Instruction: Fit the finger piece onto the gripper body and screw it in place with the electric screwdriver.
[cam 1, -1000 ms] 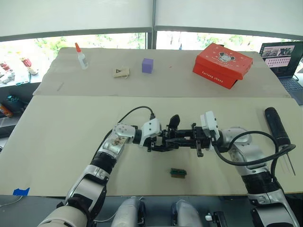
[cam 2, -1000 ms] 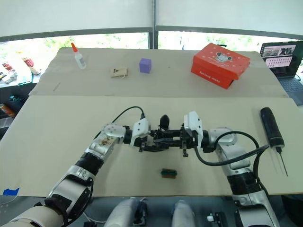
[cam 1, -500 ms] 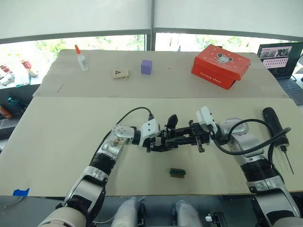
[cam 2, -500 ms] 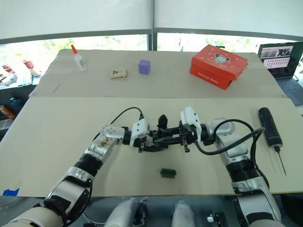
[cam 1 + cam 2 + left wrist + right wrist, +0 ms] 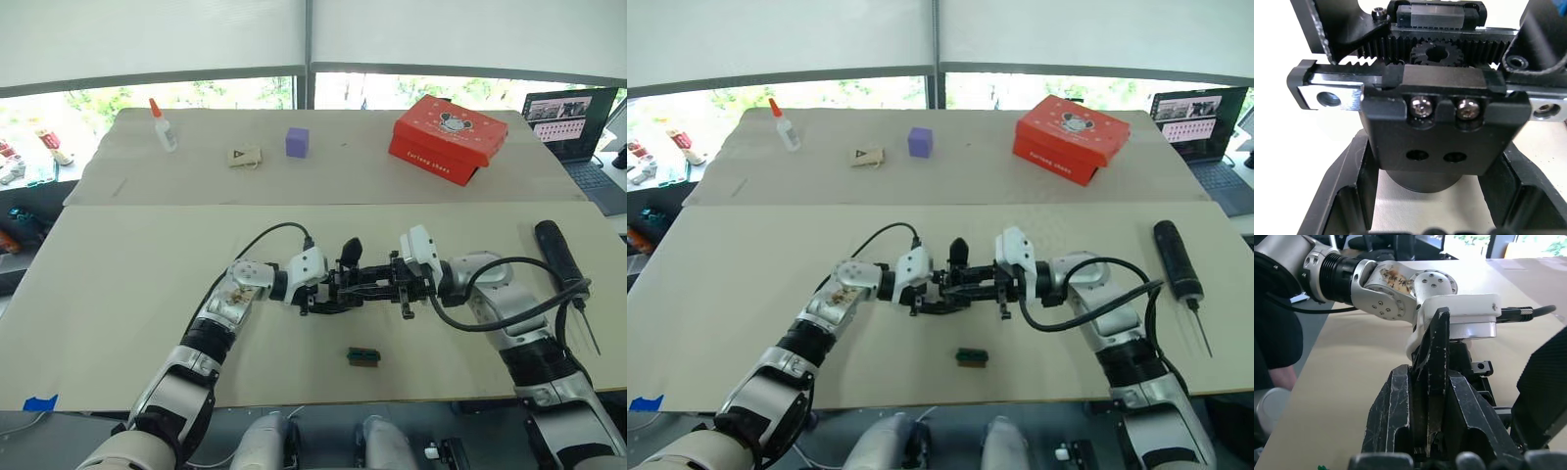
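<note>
Over the middle of the bench (image 5: 118,294) I have both hands meeting tip to tip. My left hand (image 5: 315,289) has the gripper body (image 5: 1432,105) clamped between its fingers; in the left wrist view I see its toothed rack, the small gear and two screw heads on its front block, with the round base below. One pointed black finger of that body sticks up between the two hands. My right hand (image 5: 1004,284) is closed on the finger piece (image 5: 1431,382), a thin black wedge standing on edge between the two scratched fingers (image 5: 1393,416), its tip pointing toward the left wrist. I cannot tell whether the piece is already touching the gripper body or just beside it.

Far out on my right, well apart from both hands, the electric screwdriver (image 5: 1176,259) lies flat on the bench with its thin bit toward me. A small green-and-dark block (image 5: 362,356) sits on the bench just in front of the hands. At the back are a red box (image 5: 448,137), a purple cube (image 5: 297,143) and a glue bottle (image 5: 162,125).
</note>
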{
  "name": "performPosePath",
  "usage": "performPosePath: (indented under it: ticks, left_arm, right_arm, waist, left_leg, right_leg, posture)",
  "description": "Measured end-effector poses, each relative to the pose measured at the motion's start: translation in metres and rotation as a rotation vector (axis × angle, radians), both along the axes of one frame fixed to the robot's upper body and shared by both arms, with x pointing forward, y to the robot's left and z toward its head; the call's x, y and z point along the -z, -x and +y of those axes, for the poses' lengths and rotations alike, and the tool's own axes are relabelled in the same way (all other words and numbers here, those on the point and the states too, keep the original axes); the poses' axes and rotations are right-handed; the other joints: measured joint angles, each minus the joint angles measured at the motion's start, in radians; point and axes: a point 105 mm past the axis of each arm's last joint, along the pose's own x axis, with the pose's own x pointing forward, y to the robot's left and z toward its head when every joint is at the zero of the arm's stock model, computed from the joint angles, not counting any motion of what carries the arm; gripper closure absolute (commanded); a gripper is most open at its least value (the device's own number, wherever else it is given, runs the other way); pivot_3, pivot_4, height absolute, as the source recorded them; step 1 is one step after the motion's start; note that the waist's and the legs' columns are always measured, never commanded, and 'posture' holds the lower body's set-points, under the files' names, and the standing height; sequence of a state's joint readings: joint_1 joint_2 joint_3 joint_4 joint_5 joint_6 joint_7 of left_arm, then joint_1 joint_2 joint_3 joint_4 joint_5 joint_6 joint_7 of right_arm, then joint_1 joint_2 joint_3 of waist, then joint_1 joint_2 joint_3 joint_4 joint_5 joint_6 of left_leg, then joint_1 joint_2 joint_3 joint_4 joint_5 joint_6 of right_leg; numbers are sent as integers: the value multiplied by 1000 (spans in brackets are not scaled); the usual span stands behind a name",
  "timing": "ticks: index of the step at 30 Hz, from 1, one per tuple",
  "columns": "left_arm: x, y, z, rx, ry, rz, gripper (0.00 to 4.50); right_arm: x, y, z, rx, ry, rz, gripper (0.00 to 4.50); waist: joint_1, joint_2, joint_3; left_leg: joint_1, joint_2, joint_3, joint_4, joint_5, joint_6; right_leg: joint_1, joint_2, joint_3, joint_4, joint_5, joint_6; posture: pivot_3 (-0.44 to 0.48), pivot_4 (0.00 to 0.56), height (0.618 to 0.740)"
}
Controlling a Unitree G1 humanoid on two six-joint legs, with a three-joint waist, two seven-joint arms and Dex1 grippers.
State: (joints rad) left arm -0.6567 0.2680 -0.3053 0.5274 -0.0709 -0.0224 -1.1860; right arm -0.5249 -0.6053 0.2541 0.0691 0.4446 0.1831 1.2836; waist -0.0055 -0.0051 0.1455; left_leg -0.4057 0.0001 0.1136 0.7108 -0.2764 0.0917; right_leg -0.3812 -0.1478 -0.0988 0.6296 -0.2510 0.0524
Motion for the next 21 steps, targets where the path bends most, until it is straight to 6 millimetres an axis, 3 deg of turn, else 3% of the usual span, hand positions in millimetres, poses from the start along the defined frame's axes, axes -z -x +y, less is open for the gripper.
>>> performPosePath:
  ticks: [6,21]
  left_arm:
    - [1,1,-1,2,2,5,2203]
    - [3,1,2,-5,-11,18,2203]
  right_arm:
    - [-3,-1,-2,-35,75,45,4106]
    - [2,3,1,84,41,42,4106]
  waist:
    - [-1,-1,-2]
    - [-5,-5,-14]
  left_leg:
    - [0,0,0,0,-1,1]
    - [0,3,0,-2,-2,-1]
  right_leg:
    - [0,-1,0,-1,0,0]
    - [-1,-1,0,-2,-1,-1]
  posture:
    - [0,150,740]
    - [0,150,740]
